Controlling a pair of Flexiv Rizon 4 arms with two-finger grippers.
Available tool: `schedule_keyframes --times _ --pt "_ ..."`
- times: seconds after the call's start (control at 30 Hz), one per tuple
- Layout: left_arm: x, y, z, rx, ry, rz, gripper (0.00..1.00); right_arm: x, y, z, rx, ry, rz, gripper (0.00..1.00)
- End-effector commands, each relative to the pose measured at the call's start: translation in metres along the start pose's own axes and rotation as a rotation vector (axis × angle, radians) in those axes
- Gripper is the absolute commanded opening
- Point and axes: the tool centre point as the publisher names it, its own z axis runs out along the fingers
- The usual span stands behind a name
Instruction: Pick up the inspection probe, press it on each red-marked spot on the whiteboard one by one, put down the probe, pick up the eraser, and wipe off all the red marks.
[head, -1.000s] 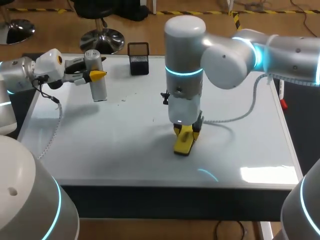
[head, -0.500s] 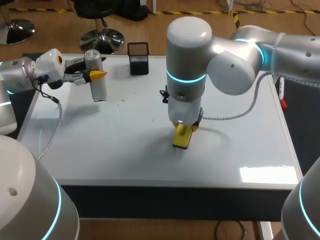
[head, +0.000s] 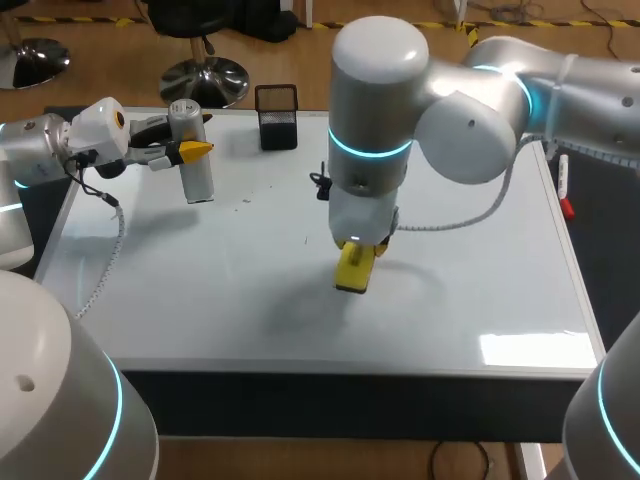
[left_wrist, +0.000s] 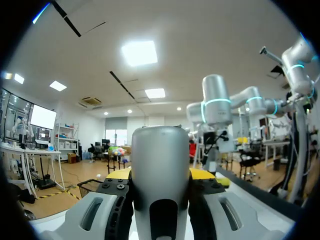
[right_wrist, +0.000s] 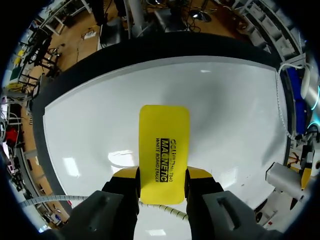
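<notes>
My left gripper (head: 183, 150) is shut on the inspection probe (head: 193, 150), a grey upright cylinder at the far left of the whiteboard (head: 200, 290), with its lower end in the air above the board. In the left wrist view the probe (left_wrist: 160, 170) fills the gap in the left gripper (left_wrist: 161, 176). My right gripper (head: 357, 252) points down near the board's middle, shut on the yellow eraser (head: 354, 270), which hangs above the surface. In the right wrist view the eraser (right_wrist: 164, 145) sticks out ahead of the right gripper (right_wrist: 162, 174). The probe (right_wrist: 283, 176) stands off to one side.
A black mesh pen holder (head: 277, 117) stands at the board's far edge. A few faint dark specks (head: 247, 200) lie near the probe. A red pen (head: 567, 207) rests beyond the right edge. A cable (head: 470, 228) trails from the right arm over the board.
My right arm has lifted the eraser and moved it a little to the left and farther from the front edge. The left arm and the probe have not moved.
</notes>
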Motion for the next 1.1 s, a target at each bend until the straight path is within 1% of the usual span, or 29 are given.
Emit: schedule_keyframes --times 0.03,0.1,0.2,0.4,0.53,0.87,1.1 --pt "0.0 -0.001 0.0 0.0 -0.001 0.001 0.0 -0.028 0.007 0.019 -0.003 0.018 -0.03 0.0" --pt "0.0 -0.001 0.0 0.0 -0.001 0.001 0.0 -0.038 0.013 0.023 -0.009 0.019 -0.048 0.0" --pt "0.0 -0.001 0.0 0.0 -0.001 0.001 0.0 -0.045 0.019 0.029 -0.021 0.027 -0.069 0.0" --pt "0.0 -0.001 0.0 0.0 -0.001 0.001 0.0 -0.047 0.024 0.04 -0.028 0.034 -0.064 0.0" --pt "0.0 -0.001 0.0 0.0 -0.001 0.001 0.0 -0.047 0.028 0.047 -0.047 0.034 -0.057 0.0" --pt "0.0 -0.001 0.0 0.0 -0.001 0.001 0.0 -0.041 0.035 0.06 -0.079 0.034 -0.034 0.0" --pt "0.0 -0.001 0.0 0.0 -0.001 0.001 0.0 -0.025 0.038 0.079 -0.124 0.056 0.011 0.0"
